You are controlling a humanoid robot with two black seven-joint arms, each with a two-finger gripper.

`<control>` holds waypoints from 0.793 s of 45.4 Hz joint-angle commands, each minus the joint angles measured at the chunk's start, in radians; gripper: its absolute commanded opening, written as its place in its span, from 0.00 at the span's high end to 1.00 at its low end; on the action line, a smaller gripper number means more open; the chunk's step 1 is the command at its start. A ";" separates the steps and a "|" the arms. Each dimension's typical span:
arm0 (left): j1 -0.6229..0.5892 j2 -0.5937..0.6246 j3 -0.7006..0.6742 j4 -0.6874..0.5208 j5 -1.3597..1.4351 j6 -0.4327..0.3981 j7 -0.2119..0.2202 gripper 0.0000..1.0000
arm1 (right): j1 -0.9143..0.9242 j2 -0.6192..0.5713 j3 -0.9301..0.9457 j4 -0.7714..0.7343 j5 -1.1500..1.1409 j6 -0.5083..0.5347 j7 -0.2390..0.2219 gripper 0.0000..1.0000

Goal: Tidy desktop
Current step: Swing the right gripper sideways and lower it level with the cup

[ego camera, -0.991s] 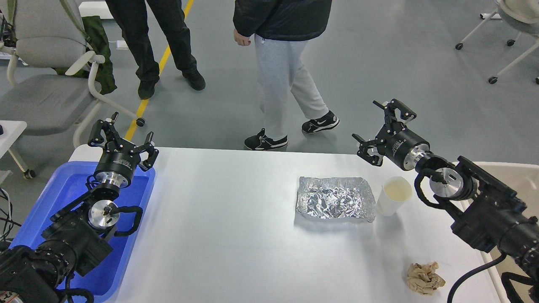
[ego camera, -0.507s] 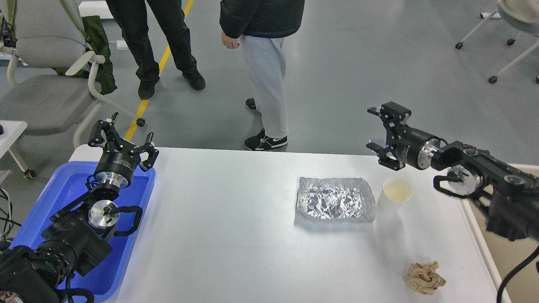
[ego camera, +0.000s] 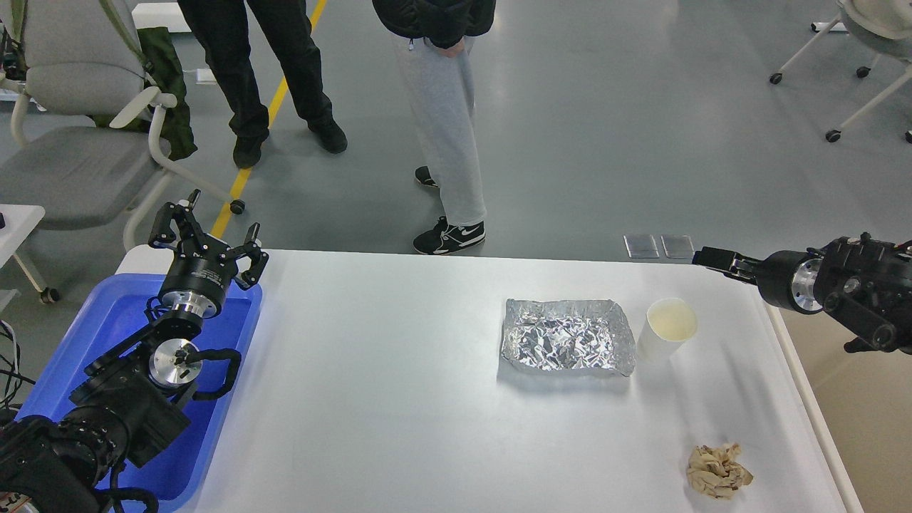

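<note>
The desktop [ego camera: 399, 399] fills the middle of the view, with a blue tray [ego camera: 78, 335] at its left end. The left gripper [ego camera: 206, 239] hovers over the tray's far edge, fingers spread and holding nothing. The right gripper [ego camera: 716, 258] sits above the desktop's far right corner, seen edge-on, so whether it is released or clenched cannot be told. On the right half lie a foil sheet [ego camera: 567, 336] just beside a cup [ego camera: 668, 329], with a paper wad [ego camera: 717, 470] nearer the front edge
</note>
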 commanded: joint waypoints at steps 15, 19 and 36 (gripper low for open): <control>0.000 0.000 0.000 0.001 0.000 0.001 0.000 0.00 | -0.028 0.026 -0.129 -0.033 -0.022 -0.061 0.047 0.00; 0.000 0.000 0.000 0.001 0.000 -0.001 0.000 0.00 | -0.037 0.035 -0.130 -0.031 -0.024 -0.061 0.049 0.00; 0.000 0.000 0.000 0.001 0.000 0.001 0.000 0.00 | -0.064 0.049 -0.142 -0.022 -0.028 -0.074 0.062 0.00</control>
